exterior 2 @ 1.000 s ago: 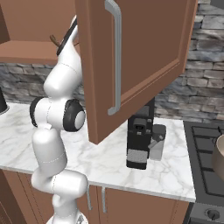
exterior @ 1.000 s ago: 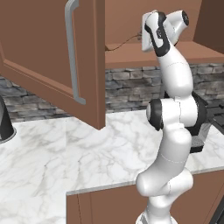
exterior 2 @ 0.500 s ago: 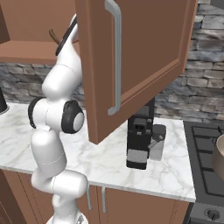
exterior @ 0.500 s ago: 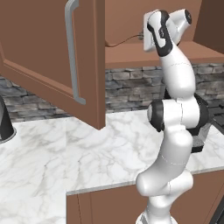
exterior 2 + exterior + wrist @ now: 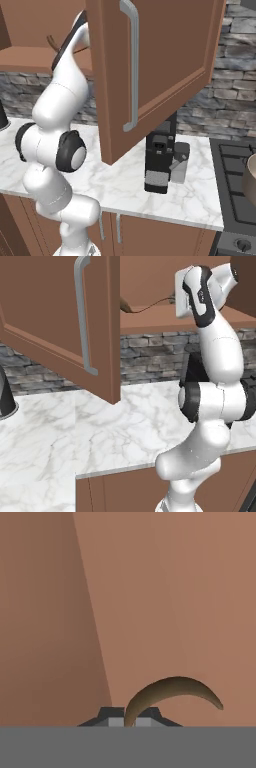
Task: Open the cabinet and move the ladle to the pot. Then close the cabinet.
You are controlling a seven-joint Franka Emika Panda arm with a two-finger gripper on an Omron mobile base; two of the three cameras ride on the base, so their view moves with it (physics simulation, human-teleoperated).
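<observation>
The cabinet stands with its left door swung wide open, silver bar handle facing me; its right door, also open, hangs in the middle of the right base view. Inside, just above the shelf, the slender dark brown ladle stretches leftward from my gripper. In the hand view the curved ladle rises from between the fingertips of my gripper, which is shut on it. The tan pot peeks in at the right edge, on the stove.
A black coffee machine stands on the marble counter under the open right door's lower corner. A dark rounded object sits at the counter's far left. The stone backsplash runs behind.
The jaws have finished closing on the ladle. My hand has shifted a little up and to the right in the left base view, and the ladle has come with it.
</observation>
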